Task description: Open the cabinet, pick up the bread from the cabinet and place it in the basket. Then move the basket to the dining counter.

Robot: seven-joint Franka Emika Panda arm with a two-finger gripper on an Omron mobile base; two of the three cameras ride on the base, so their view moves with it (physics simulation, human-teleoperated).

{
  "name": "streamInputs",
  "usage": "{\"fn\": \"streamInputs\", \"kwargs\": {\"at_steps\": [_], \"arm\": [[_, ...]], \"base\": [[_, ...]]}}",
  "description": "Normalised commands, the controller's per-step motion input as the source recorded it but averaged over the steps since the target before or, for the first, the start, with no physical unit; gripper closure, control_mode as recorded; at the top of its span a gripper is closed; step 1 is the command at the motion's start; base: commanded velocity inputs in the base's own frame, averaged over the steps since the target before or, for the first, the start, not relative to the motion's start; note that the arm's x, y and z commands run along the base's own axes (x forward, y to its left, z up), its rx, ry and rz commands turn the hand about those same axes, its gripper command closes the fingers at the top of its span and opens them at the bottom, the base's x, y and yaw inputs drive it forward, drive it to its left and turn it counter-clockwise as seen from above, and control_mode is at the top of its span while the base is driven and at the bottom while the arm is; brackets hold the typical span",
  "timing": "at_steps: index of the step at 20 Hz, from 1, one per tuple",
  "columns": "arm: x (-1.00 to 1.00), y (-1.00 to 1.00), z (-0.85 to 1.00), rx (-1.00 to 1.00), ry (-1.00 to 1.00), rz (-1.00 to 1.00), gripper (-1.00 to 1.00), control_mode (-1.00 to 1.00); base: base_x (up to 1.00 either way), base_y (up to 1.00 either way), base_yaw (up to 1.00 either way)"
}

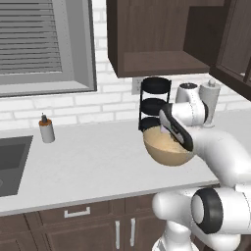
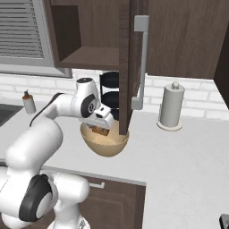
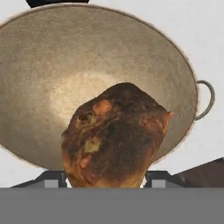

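Observation:
My gripper [image 3: 105,181] is shut on the bread [image 3: 116,138], a golden-brown lump with dark crust, held just over the tan basket [image 3: 52,87]. The basket's wire handle [image 3: 208,100] sticks out at its right. The basket [image 1: 166,152] stands on the white worktop below the open cabinet [image 1: 152,61], with my gripper [image 1: 172,138] dipping into it. From the right, the bread [image 2: 100,130] shows above the basket [image 2: 105,145] rim, beside the cabinet door [image 2: 125,67] swung open edge-on, its silver bar handle [image 2: 141,62] facing right. The dining counter is out of view.
A black tiered rack [image 1: 156,100] stands right behind the basket. A paper towel roll [image 2: 172,107] is to the right, a soap bottle [image 1: 46,130] and the sink [image 1: 10,162] to the left. The open door [image 1: 235,49] juts out near my arm.

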Motion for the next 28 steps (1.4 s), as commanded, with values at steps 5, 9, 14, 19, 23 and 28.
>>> {"fn": "streamInputs", "kwargs": {"at_steps": [5, 9, 14, 19, 23, 28], "arm": [[0.66, 0.0, -0.58, 0.08, 0.11, -0.05, 1.0, -1.0], [0.46, -0.01, -0.38, 0.06, 0.11, -0.02, 1.0, -1.0], [0.21, 0.0, -0.48, 0.0, 0.15, -0.04, 1.0, -1.0], [0.1, 0.0, -0.31, 0.01, 0.04, 0.0, 1.0, -1.0], [0.0, 0.0, -0.07, 0.0, 0.0, 0.0, 1.0, -1.0], [0.0, 0.0, -0.05, 0.0, 0.0, 0.0, -1.0, -1.0]], "base": [[0.0, 0.0, 0.0], [0.0, 0.0, 0.0], [0.0, 0.0, 0.0], [0.0, 0.0, 0.0], [0.0, 0.0, 0.0], [0.0, 0.0, 0.0]]}}
